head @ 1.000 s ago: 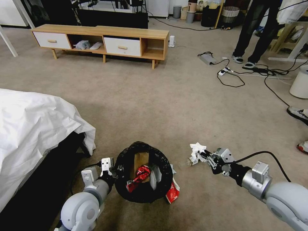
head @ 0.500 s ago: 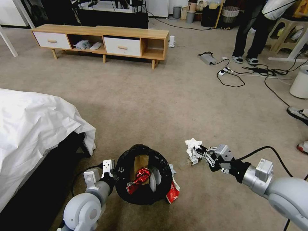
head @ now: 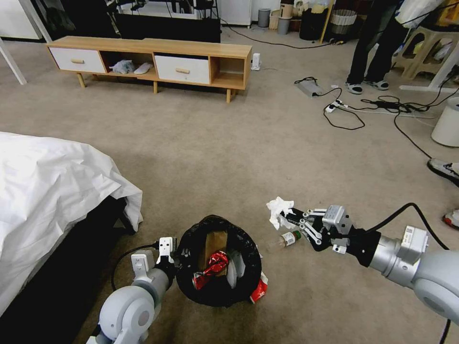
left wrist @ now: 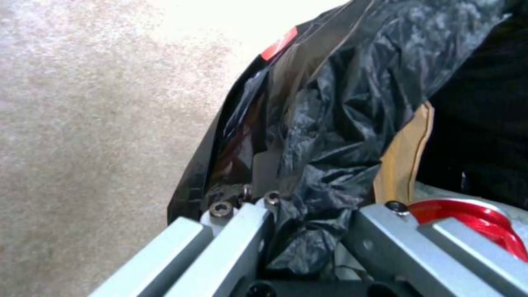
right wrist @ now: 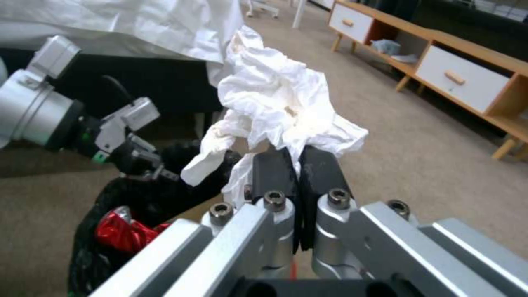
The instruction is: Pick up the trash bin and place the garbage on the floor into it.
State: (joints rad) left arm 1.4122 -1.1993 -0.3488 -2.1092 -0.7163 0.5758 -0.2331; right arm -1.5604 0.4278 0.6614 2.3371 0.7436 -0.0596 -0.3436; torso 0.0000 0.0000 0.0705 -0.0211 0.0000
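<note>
Gripping, left gripper [head: 173, 258]: clamped on the black-bagged rim of the trash bin [head: 248, 274], held at its own fingertips.
Bin contents: brown paper bag [head: 213, 240], crushed red can [head: 210, 269].
Right gripper [head: 289, 219]: pads pinched shut on a white tissue [head: 278, 210], just beyond the bin.
Bottle [head: 286, 238]: lying on the floor [head: 239, 162] below that gripper.

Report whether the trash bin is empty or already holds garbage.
Holds garbage: inside the trash bin sit a crushed red can and a brown paper bag.
</note>
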